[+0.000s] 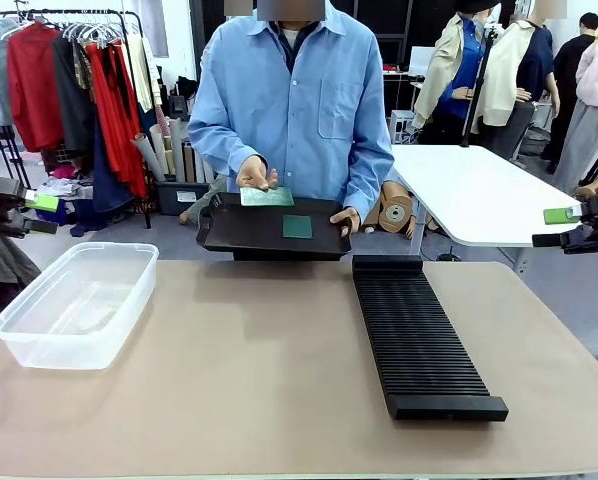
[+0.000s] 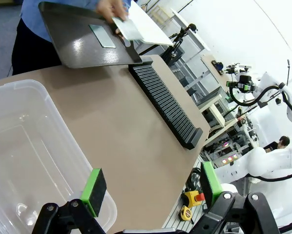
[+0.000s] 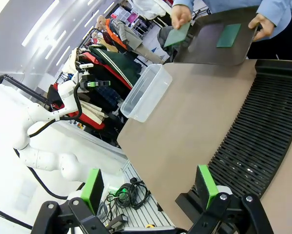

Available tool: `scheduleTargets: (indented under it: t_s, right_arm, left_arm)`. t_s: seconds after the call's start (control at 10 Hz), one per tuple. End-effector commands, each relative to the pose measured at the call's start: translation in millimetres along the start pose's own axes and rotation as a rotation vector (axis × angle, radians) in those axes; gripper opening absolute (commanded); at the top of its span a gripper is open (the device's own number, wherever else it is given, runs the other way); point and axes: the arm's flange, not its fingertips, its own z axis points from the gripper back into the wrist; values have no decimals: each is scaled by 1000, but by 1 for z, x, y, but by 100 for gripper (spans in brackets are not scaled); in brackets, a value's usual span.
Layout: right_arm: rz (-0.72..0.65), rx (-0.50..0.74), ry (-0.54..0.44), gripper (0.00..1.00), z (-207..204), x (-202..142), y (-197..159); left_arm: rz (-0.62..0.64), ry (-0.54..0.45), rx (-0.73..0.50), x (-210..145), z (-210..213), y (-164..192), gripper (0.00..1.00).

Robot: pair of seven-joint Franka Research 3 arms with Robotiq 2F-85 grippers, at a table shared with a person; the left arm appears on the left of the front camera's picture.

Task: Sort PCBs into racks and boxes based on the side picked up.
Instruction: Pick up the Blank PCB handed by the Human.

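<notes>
A person at the far edge holds a shallow black tray (image 1: 229, 235) with a dark green PCB (image 1: 297, 227) lying on it. One hand lifts a paler PCB (image 1: 267, 196) above the tray. The clear box (image 1: 74, 300) stands at the table's left and holds nothing. The long black ribbed rack (image 1: 419, 335) lies right of centre with bare slots. My left gripper (image 1: 37, 212) hangs open above the box's left side, and its wrist view looks past the gripper (image 2: 151, 183) onto the box (image 2: 19, 146). My right gripper (image 1: 557, 227) hovers open off the table's right.
A white table (image 1: 479, 195) and clothes racks stand behind the person. Bare tan tabletop (image 1: 259, 370) lies between box and rack. In the right wrist view the tray (image 3: 204, 44), both PCBs (image 3: 229, 35) (image 3: 177, 35) and the box (image 3: 146, 92) lie far ahead.
</notes>
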Motion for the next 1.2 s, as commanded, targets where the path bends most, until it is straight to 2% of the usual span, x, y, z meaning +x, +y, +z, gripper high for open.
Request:
scheduleTargets:
  t_s: [0.0, 0.7, 1.1]
  right_arm:
    - [8, 12, -10, 100, -1, 1, 0]
    - [0, 0, 0, 100, 0, 0, 0]
    - [-13, 55, 29, 100, -41, 15, -17]
  left_arm:
    - [0, -4, -4, 0, 1, 0, 100]
    - [0, -4, -4, 0, 1, 0, 100]
    - [0, -4, -4, 0, 1, 0, 100]
